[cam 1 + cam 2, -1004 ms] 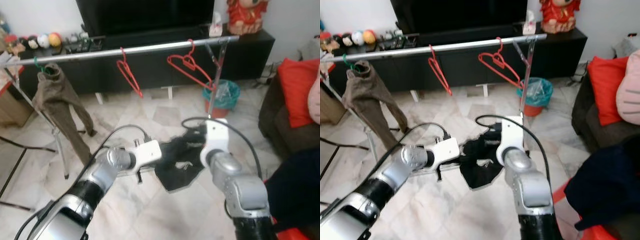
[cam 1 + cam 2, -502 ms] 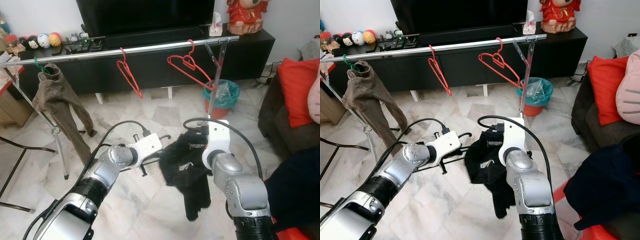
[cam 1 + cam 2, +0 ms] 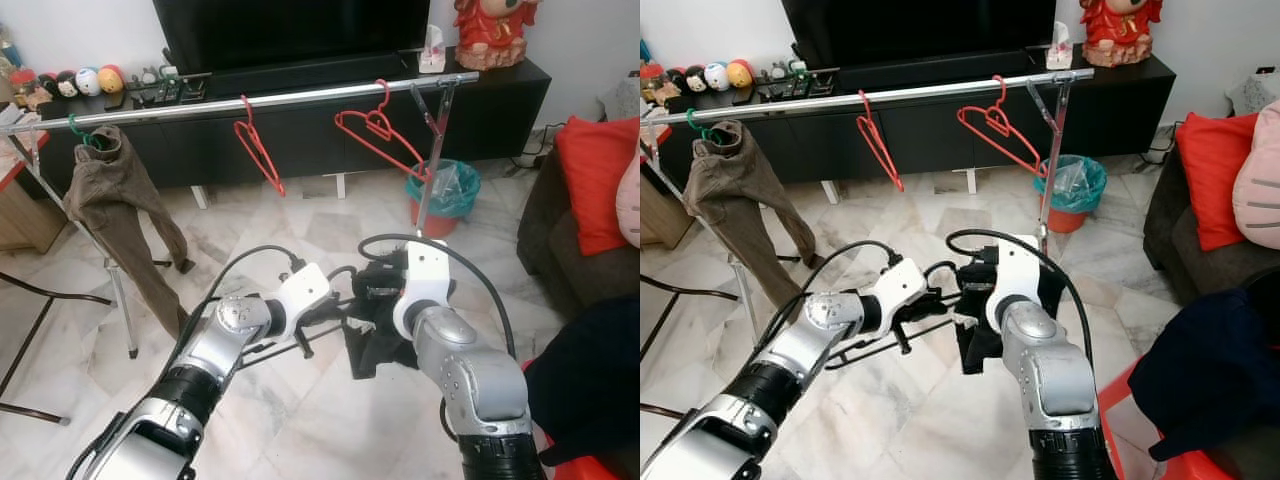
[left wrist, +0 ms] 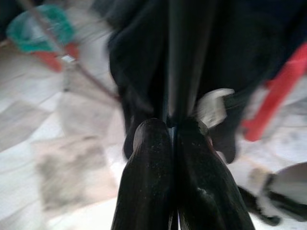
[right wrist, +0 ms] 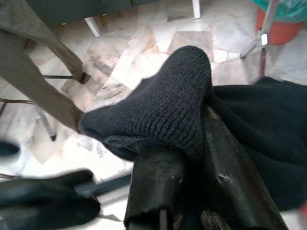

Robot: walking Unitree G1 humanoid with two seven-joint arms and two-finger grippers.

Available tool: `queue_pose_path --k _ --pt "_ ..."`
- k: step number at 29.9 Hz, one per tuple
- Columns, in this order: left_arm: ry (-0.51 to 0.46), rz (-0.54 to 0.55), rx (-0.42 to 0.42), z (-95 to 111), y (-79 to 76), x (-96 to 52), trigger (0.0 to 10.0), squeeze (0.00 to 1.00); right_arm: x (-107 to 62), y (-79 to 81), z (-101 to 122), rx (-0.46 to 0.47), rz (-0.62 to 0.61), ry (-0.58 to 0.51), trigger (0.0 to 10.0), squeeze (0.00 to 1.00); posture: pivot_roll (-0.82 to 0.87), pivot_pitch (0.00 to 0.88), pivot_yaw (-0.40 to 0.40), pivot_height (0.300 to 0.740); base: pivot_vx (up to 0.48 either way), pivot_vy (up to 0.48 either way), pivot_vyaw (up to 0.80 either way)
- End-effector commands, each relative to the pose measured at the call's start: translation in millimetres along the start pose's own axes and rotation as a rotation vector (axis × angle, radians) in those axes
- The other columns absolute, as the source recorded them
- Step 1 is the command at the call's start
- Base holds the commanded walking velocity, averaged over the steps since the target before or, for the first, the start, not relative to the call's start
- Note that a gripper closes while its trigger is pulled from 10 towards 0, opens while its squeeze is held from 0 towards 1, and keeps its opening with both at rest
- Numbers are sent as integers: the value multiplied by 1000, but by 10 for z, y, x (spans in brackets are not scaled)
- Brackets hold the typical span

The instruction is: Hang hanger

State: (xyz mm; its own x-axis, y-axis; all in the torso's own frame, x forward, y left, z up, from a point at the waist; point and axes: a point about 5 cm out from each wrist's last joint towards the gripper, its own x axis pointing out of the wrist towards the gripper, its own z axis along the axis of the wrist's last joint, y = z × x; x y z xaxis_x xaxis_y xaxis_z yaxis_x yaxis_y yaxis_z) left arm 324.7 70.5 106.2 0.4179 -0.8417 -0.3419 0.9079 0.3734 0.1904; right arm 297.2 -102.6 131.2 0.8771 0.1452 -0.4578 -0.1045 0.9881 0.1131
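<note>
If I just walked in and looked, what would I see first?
Probably the two silver arms in the middle, low over the marble floor: the right gripper pinches a black knitted garment, and the left gripper is shut on a black hanger beside it. Behind them a long silver rail holds two red hangers and brown trousers.

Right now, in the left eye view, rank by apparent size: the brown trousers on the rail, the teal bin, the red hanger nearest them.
1. Brown trousers, clearly largest.
2 and 3. Teal bin and thin red wire hanger: they look alike in extent, so I won't rank them.
</note>
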Motion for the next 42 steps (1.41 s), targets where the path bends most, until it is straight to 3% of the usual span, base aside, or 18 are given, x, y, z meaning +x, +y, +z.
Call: queue_pose_path --k 1,6,10,19,24,25,26,29,31,33,35,38,40,42 --pt "-19 -24 11 37 -11 -16 10000 0 -53 133 116 10 66 -46 10000 0 -42 33 106 740 0 0 0" --pt "-14 -111 -10 -3 -102 -34 10000 0 -81 220 146 15 117 -52 10000 0 -43 34 106 740 0 0 0" --pt "0 -216 -10 -9 -179 -90 10000 0 -79 196 151 -10 119 -55 10000 0 -42 35 107 740 0 0 0" --pt "-57 -282 -50 47 -235 -125 10000 0 -65 167 104 -57 142 -28 10000 0 -42 34 106 740 0 0 0" --pt "-62 -309 -52 76 -254 -157 10000 0 -25 -13 80 -108 79 -24 10000 0 -40 36 108 740 0 0 0" --pt "-55 -249 -22 67 -207 -136 10000 0 -17 -67 60 -190 68 -7 10000 0 -40 36 107 740 0 0 0" --pt "-55 -219 -9 67 -183 -125 10000 0 -17 -77 51 -215 72 0 10000 0 -40 36 107 740 0 0 0" --pt "-58 -71 -9 83 -61 -67 10000 0 -47 -38 33 -253 133 13 10000 0 -40 37 107 740 0 0 0" --pt "-68 -29 -20 106 -23 -49 10000 0 -60 -24 27 -272 147 19 10000 0 -41 38 108 740 0 0 0" --pt "-93 -29 -37 151 -20 -31 10000 0 -77 -15 7 -307 163 31 10000 0 -41 38 108 740 0 0 0" --pt "-110 -135 -34 186 -125 -43 10000 0 -89 -50 -46 -365 179 55 10000 0 -44 40 112 740 0 0 0" --pt "-113 -159 -29 189 -164 -52 10000 0 -115 -98 -89 -410 207 75 10000 0 -44 39 113 740 0 0 0" --pt "-111 -126 -22 178 -144 -40 10000 0 -133 -122 -102 -436 223 85 10000 0 -44 39 112 740 0 0 0" --pt "-102 -22 -2 176 -58 -11 10000 0 -167 -123 -99 -444 245 86 10000 0 -46 39 111 740 0 0 0"
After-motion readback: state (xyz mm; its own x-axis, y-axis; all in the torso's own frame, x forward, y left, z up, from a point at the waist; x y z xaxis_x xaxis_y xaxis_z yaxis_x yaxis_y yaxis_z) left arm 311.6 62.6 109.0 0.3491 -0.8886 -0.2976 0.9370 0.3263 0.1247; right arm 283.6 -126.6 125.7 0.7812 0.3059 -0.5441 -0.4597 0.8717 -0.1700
